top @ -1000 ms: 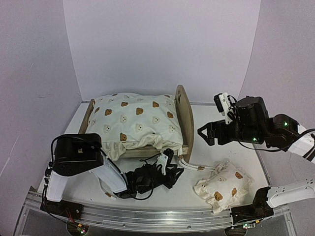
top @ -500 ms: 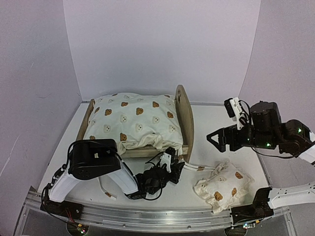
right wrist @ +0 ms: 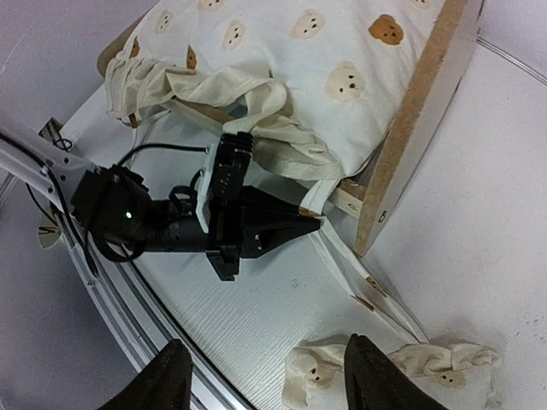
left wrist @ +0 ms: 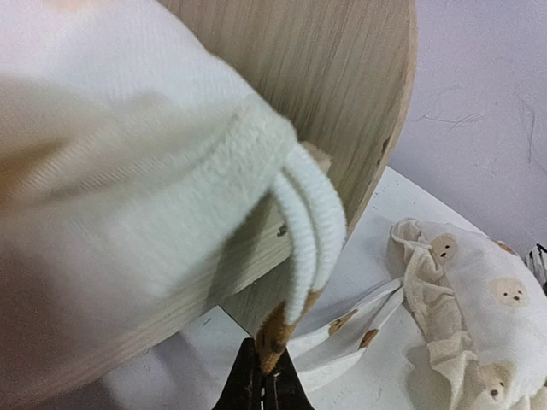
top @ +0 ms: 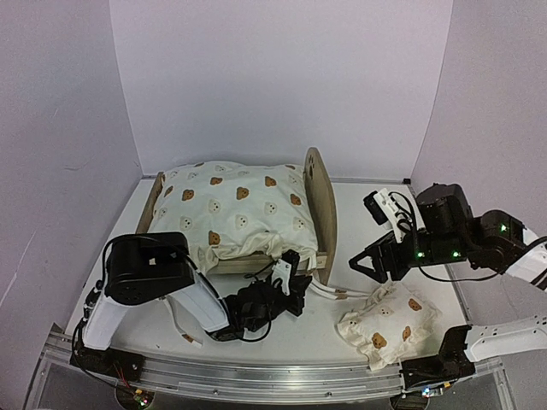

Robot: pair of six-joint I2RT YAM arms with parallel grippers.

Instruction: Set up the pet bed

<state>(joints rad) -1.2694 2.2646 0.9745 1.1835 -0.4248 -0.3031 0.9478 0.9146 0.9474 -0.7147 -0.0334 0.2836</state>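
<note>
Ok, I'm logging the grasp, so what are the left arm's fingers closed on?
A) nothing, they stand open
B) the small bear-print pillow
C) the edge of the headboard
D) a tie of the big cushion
D: in the left wrist view the left fingers pinch the brown-tipped end of a cushion tie hanging beside the headboard, while the small pillow lies apart from them.

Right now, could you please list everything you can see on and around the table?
pet bed: one, light wood, far left of the table
cushion: one, cream bear print, on the pet bed
pillow: one, cream bear print, near right of the table
cushion ties: at least three, white, two trailing onto the table
table: one, white
left fingers: black, shut on a tie's end
right fingers: black, open, above the table
</note>
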